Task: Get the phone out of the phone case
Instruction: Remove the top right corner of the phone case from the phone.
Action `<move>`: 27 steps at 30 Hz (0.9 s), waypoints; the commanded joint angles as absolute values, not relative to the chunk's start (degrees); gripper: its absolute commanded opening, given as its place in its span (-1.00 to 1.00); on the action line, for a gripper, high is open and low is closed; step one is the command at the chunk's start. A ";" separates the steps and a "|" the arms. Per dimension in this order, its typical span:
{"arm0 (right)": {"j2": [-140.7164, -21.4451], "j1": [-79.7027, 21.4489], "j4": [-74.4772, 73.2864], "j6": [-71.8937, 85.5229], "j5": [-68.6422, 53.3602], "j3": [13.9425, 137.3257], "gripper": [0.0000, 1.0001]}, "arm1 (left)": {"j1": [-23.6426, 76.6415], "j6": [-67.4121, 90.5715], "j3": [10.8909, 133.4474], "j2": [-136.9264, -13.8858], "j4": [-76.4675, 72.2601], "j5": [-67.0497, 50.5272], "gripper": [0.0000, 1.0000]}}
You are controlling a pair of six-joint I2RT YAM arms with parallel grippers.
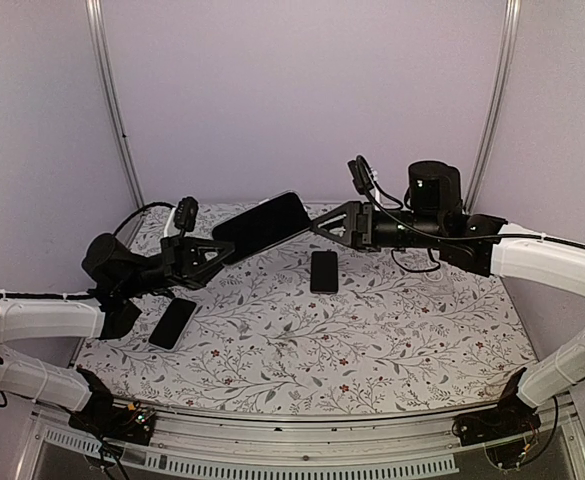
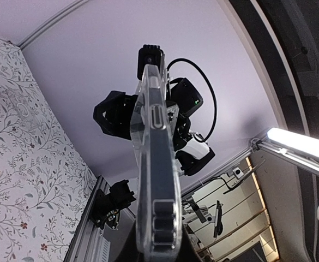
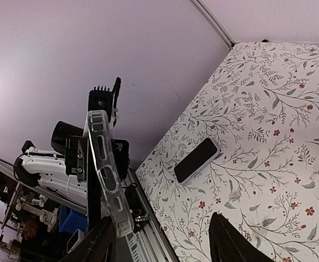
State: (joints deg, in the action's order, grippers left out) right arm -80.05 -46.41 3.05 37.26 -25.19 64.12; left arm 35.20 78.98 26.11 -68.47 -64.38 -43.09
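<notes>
The black phone (image 1: 262, 222) hangs in the air over the back of the table, still inside the clear phone case (image 2: 143, 164). My left gripper (image 1: 220, 248) is shut on its lower left end. In the left wrist view the case runs edge-on up from that gripper (image 2: 158, 240), with the dark phone (image 2: 160, 164) inside it. My right gripper (image 1: 320, 225) is at the upper right end. In the right wrist view its jaws (image 3: 159, 229) stand wide. The clear case (image 3: 106, 174) lies against the left finger, and the right finger (image 3: 230, 240) is well clear of it.
Two other black phones lie on the floral cloth, one in the middle (image 1: 324, 271) and one near the left arm (image 1: 173, 323). The first also shows in the right wrist view (image 3: 196, 160). Purple walls close in the back and sides.
</notes>
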 commanded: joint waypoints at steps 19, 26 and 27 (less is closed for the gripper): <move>-80.45 -46.77 -2.15 32.66 -27.08 65.27 0.27 | 39.80 69.62 32.10 -69.50 -59.72 -48.25 -1.00; -80.50 -46.76 -2.29 32.61 -26.94 65.48 0.27 | 39.96 69.30 32.19 -69.48 -59.33 -48.61 -1.00; -80.51 -46.78 -2.35 32.61 -26.90 65.56 0.27 | 39.91 69.26 32.09 -69.44 -59.35 -48.60 -1.00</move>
State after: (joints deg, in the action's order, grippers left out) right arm -80.49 -46.00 -2.26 33.47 -27.29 64.14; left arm 37.12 70.70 29.04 -69.52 -55.20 -44.14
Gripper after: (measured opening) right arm 0.634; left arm 0.090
